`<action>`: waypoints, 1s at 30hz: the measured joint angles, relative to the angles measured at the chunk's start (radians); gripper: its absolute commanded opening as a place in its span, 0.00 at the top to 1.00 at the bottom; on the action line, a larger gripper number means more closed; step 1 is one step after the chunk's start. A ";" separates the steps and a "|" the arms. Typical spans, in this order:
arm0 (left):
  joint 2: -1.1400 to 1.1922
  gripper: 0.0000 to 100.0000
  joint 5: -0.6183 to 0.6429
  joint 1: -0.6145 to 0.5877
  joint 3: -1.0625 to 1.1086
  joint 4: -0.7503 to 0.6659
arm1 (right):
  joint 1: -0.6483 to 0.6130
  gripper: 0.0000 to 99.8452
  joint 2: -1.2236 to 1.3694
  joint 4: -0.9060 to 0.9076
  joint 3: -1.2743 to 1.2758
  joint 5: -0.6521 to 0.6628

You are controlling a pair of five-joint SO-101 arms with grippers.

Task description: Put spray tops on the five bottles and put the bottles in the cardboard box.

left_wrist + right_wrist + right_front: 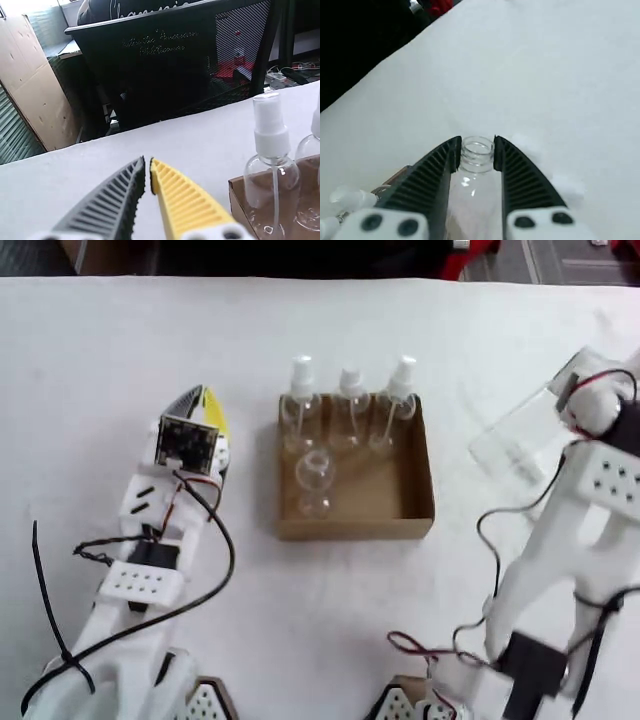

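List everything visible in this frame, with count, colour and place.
cardboard box: one, brown, table centre
bottles with spray tops: three, clear with white tops, in a row along the box's far wall
topless bottle: one, clear, inside the box, in front of that row
held bottle: one, clear, no top, right of the box
table: one, white
left gripper: grey and yellow, shut, left of the box
right gripper: black, shut on the held bottle
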 measured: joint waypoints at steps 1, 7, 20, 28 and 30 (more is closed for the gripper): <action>0.000 0.98 0.000 0.000 0.000 0.000 | 0.000 0.98 -0.029 0.000 0.005 0.018; 0.000 0.98 0.000 0.000 0.000 0.000 | -0.097 0.98 -0.181 0.002 0.120 0.137; 0.000 0.98 0.000 0.000 0.000 0.000 | -0.293 0.98 -0.750 -0.385 0.787 0.250; 0.000 0.98 0.000 0.000 0.000 0.000 | -0.404 0.98 -1.105 -0.924 1.327 0.253; 0.000 0.98 0.000 0.000 0.000 0.000 | -0.407 0.98 -1.168 -1.028 1.433 0.256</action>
